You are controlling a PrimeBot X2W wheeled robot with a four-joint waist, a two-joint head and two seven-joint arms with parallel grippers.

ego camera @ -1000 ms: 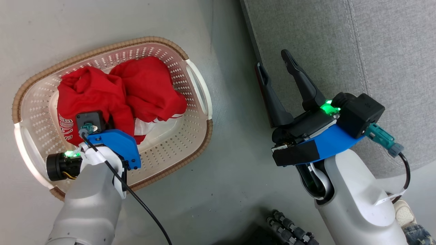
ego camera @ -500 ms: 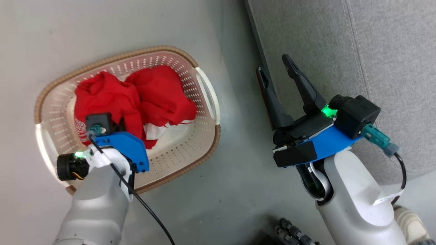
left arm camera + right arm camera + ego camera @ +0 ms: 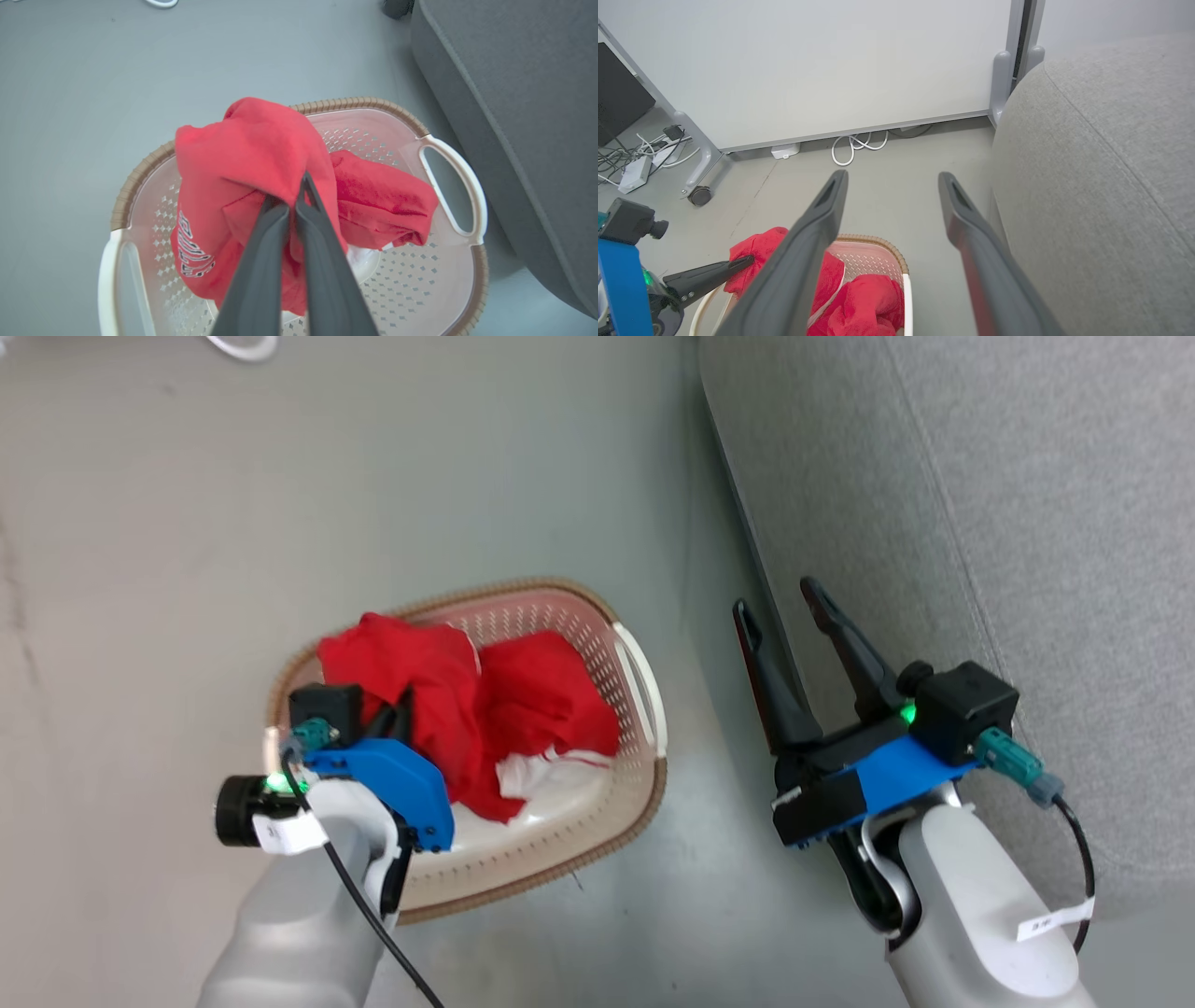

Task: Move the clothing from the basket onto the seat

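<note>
Clothing (image 3: pixel 448 709), two soft red sports garments: sits in the small oval cream-white plastic basket (image 3: pixel 364 101) with perforated sides and brown woven-look rim, none of it yet on the large grey fabric-upholstered seat (image 3: pixel 980 476). Shows white lettering on the lettered garment (image 3: pixel 243 158), pulled up into a peak draped over the far rim, lower half down inside. Shows a white panel at the edge of the second garment (image 3: pixel 378 205), lying low in the basket and touching the first along the middle. Hangs, as to the lettered garment, from the left gripper (image 3: pixel 290 198): two long dark fingers pressed almost together on a fold of red cloth near the peak. Leaves the right gripper (image 3: pixel 777 599) spread wide with nothing between its fingers, poised over the grey floor (image 3: pixel 280 476) just beside the seat's edge. Stands, as to the basket, on that floor near the seat.

Reads as the lift-out of the first garment: grasp made, cloth partly raised, transfer not yet begun. Calls next for more height, enough to bring the trailing hem clear of the rim, then a carry to the right over the cushion's rounded edge and a release well in from it. Asks for a watch on the second garment, likely to snag and ride up, and on the light basket, apt to shift under a sideways pull
</note>
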